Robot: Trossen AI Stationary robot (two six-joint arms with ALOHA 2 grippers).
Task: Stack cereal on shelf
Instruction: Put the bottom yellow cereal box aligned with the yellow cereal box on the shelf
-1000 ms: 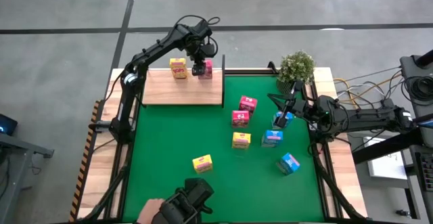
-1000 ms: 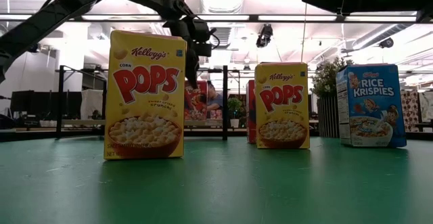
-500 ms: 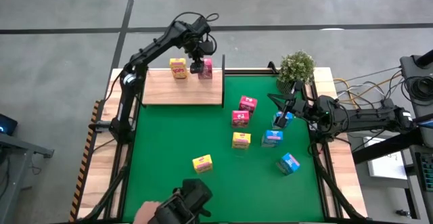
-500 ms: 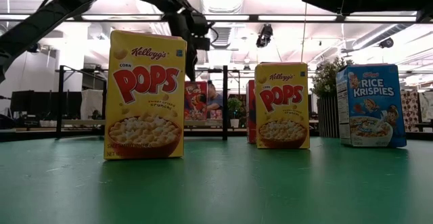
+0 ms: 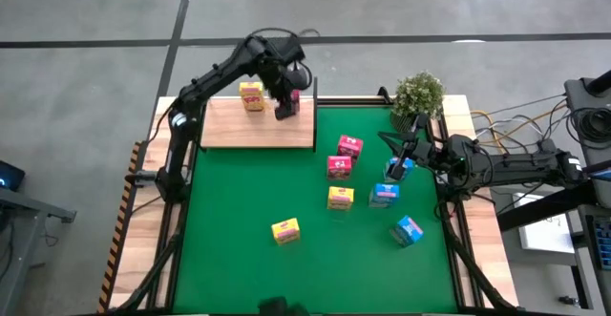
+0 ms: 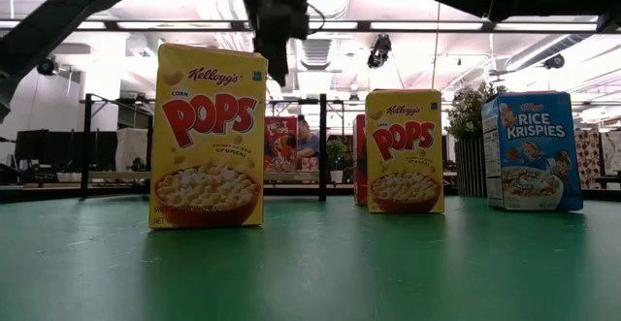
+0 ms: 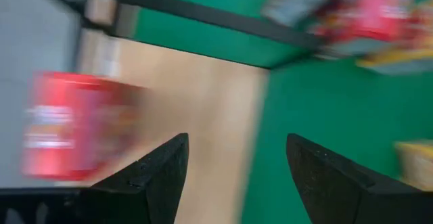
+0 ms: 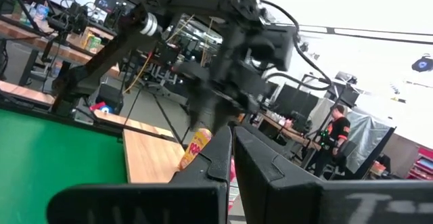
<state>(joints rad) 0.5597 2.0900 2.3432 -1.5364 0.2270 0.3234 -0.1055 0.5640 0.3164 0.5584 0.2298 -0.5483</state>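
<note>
Over the shelf (image 5: 256, 123), at its far right corner, the left claw (image 5: 285, 109) hangs w/ fingers (image 7: 145, 176) spread apart and nothing between them. A pink box (image 5: 295, 95) stands on the shelf just under/behind that claw, partly hidden by it; a yellow box (image 5: 251, 95) stands on the shelf's far edge, a bit left of the pink one. Shelf itself sits on the desk's far left, against the green mat (image 5: 239, 197).

Rest of the cereal is off the shelf, on the mat to its right: two pink boxes (image 5: 349, 146) (image 5: 339, 167) near the shelf's right end, a yellow one (image 5: 341, 198) nearer, another yellow (image 5: 285, 230) nearer still. Three blue boxes (image 5: 385, 194) (image 5: 408, 230) (image 5: 399, 169) lie further right.

Right claw (image 5: 405, 151) is well right of the shelf, by the plant (image 5: 418, 94), fingers (image 8: 210, 166) pressed together; whether it grips the blue box beside it I can't tell.
</note>
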